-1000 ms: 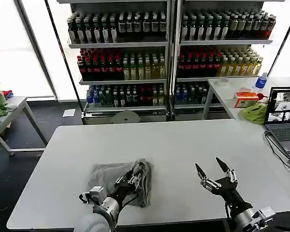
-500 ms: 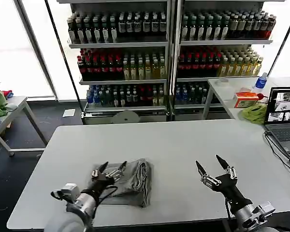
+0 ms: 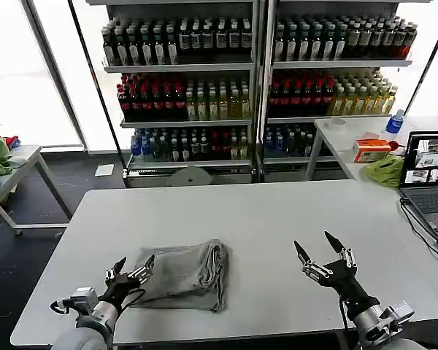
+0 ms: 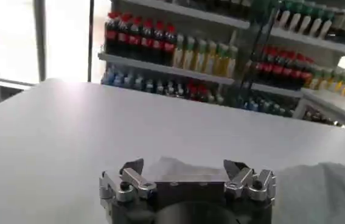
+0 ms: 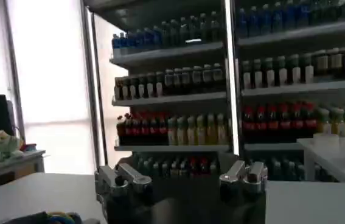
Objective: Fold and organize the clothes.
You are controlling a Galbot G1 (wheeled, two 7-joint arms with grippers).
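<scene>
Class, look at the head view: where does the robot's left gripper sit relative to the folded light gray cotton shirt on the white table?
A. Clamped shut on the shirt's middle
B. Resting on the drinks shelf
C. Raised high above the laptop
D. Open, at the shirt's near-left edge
D: the left gripper has its fingers spread at the near-left edge of the folded light gray cotton shirt, which lies on the white table, gripping nothing.

Left gripper (image 3: 132, 268) low at 7 o'clock, fingers spread apart, pointing toward 1 o'clock, forearm running back to the lower edge. Right gripper (image 3: 322, 248) at 5 o'clock, raised, fingers splayed wide and pointing up toward 11 o'clock, wrist and forearm trailing down to the lower right corner.
</scene>
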